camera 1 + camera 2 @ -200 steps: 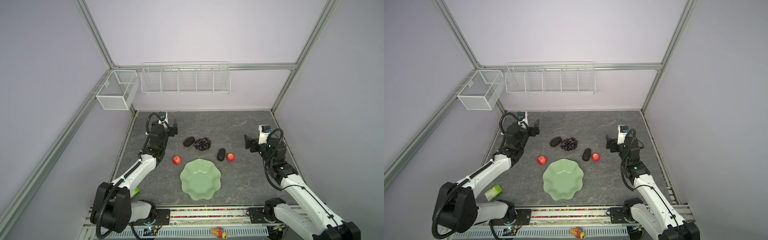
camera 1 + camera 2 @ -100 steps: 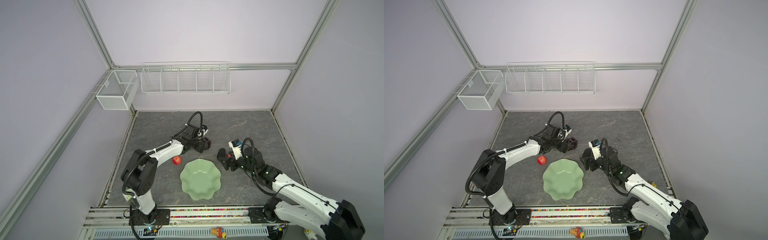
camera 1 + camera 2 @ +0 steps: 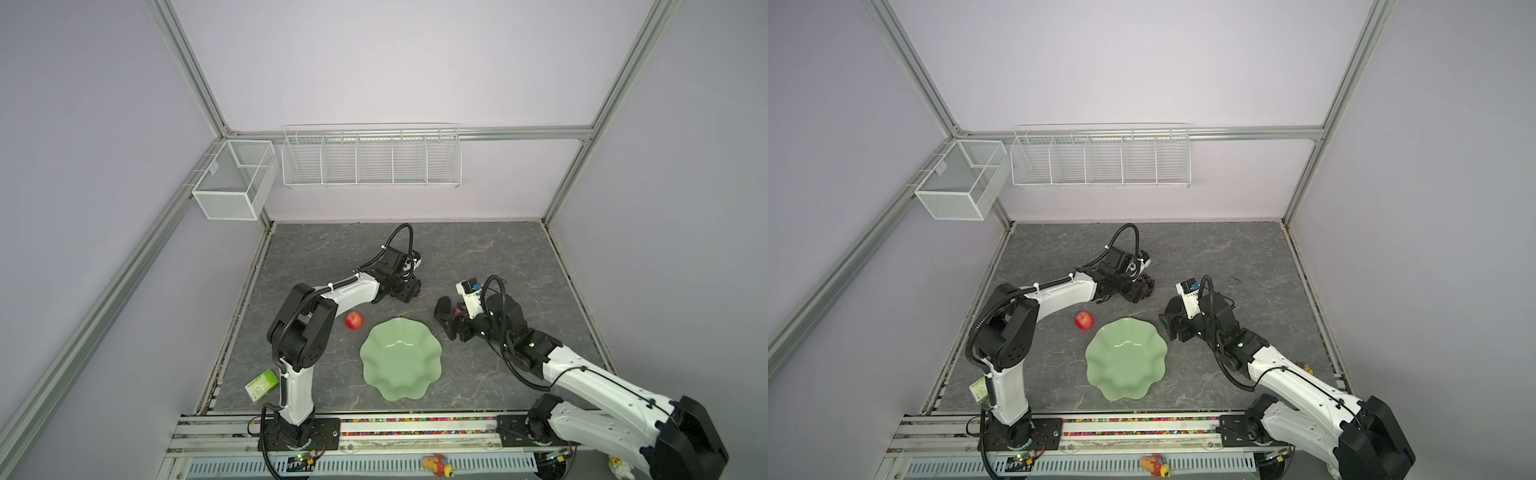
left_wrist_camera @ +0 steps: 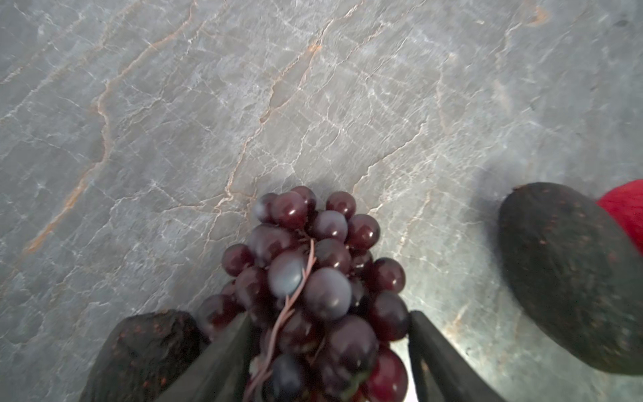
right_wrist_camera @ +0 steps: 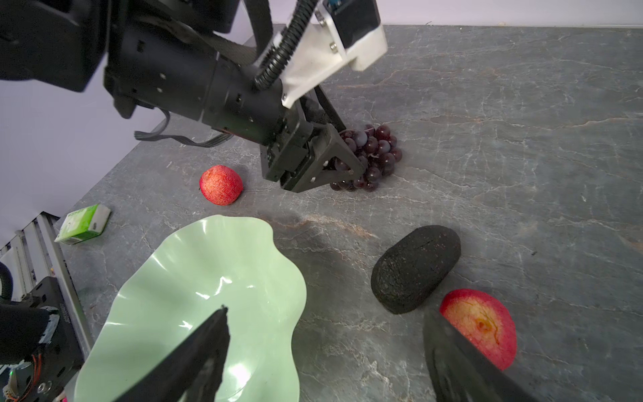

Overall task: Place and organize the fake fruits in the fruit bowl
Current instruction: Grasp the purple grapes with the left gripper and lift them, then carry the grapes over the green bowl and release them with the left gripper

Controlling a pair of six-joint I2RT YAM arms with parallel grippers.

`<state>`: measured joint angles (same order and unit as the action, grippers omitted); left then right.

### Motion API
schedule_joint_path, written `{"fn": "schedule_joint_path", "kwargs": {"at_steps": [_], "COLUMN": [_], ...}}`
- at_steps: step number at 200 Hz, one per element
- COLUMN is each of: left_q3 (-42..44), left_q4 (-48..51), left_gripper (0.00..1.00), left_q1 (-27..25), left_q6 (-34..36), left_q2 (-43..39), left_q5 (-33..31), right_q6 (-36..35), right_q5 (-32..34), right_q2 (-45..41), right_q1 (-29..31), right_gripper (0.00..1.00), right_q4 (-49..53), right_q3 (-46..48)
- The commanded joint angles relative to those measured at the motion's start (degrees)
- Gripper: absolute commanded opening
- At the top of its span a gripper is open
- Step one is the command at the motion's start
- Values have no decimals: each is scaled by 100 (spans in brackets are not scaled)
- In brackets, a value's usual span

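The pale green fruit bowl (image 3: 401, 357) (image 3: 1126, 357) (image 5: 195, 296) stands empty near the table's front. The purple grapes (image 4: 313, 278) (image 5: 377, 153) lie on the table. My left gripper (image 4: 328, 315) (image 3: 409, 291) is open, with its fingers close against both sides of the bunch. One black avocado (image 4: 146, 348) lies just outside a finger. One red apple (image 3: 353, 320) (image 5: 221, 184) sits left of the bowl. My right gripper (image 5: 327, 313) (image 3: 446, 320) hangs wide open and empty beside the bowl's right rim. A second avocado (image 5: 414, 268) and a second apple (image 5: 480, 327) lie just ahead of it.
A small green and white box (image 3: 261, 384) lies at the table's front left, by the left arm's base. White wire baskets (image 3: 371, 160) (image 3: 235, 185) hang on the back and left walls. A colourful toy figure (image 3: 436, 465) sits on the front rail.
Both arms swung in from the table's sides to the middle. The left gripper came down over the grapes and its jaws have narrowed. The right gripper reached the avocado and apple by the bowl.
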<state>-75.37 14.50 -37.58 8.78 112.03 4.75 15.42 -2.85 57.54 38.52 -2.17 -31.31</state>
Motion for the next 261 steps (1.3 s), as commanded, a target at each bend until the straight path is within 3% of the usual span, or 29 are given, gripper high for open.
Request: {"fn": "schedule_joint_path", "kwargs": {"at_steps": [1,21,52,81,124,165,186,215,261], "left_q3": [-330,-549,-748,-477,-15,978,1351,1758,2703], "left_q4": [126,413,686,310,155,317,950,1908,1882], "left_gripper": [60,54,32,25,22,19,19,19,20], "left_q1": [-21,-21,-21,-17,-17,-180,-582,-1296,-1841], "left_q6": [118,100,-20,-177,-553,-1185,-1448,-1859,-2589], "left_q2": [228,341,287,-195,-1150,-2684,-3379,-4056,-4642], "left_q5": [-135,-106,-2,207,444,651,746,160,-28], "right_q6": [-39,-56,-90,-96,-92,-52,-24,45,132], "right_q5": [55,118,155,145,109,-33,-151,-238,-148], "right_q2": [-141,-205,-251,-248,-363,-517,-620,-883,-1435], "right_q1": [40,33,40,41,41,49,50,99,136], "right_gripper": [88,88,88,88,88,88,88,88,88], "right_q4": [67,86,112,109,105,16,30,125,393], "right_q3": [-103,-79,-68,-77,-29,113,151,269,538]}}
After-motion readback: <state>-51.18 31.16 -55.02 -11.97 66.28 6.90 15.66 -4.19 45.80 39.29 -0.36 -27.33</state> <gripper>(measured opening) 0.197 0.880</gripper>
